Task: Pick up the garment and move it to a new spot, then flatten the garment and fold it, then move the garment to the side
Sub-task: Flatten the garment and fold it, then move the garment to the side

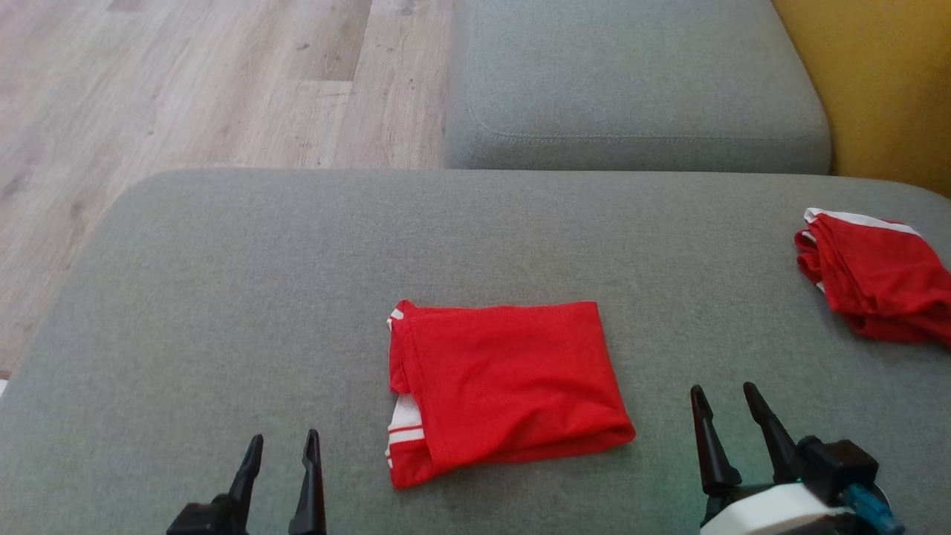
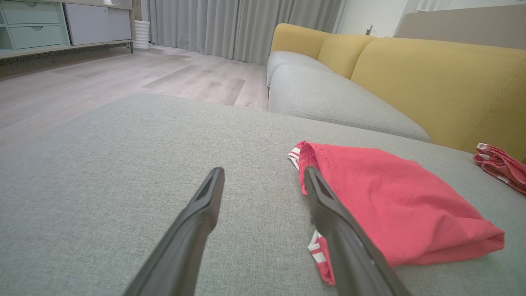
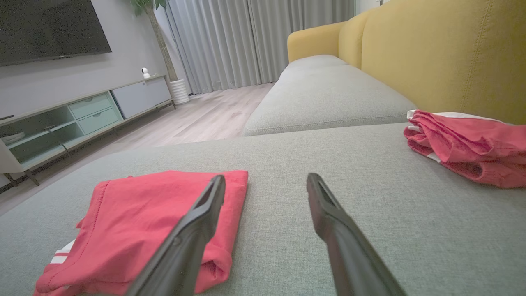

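Head view: folded garment (image 1: 505, 386) lies on the sofa (image 1: 223, 297) between left claw (image 1: 284, 437) and right claw (image 1: 722, 388), both spread wide, empty.

I log: grey woven-fabric sofa seat cushions (image 1: 223, 297), mustard-yellow padded backrests (image 3: 452, 53), pale wood-plank floor (image 1: 186, 89), long grey pleated curtains (image 3: 230, 41), low mint-and-grey TV cabinet (image 3: 90, 111), dark wall-mounted screen (image 3: 49, 28).

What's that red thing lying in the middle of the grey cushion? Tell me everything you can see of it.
The folded garment is bright red, thin, soft-looking cloth with white stripes showing at its left edge. It is folded into a roughly rectangular stack, lying flat on the grey cushion, between the left gripper and right gripper; neither touches it.
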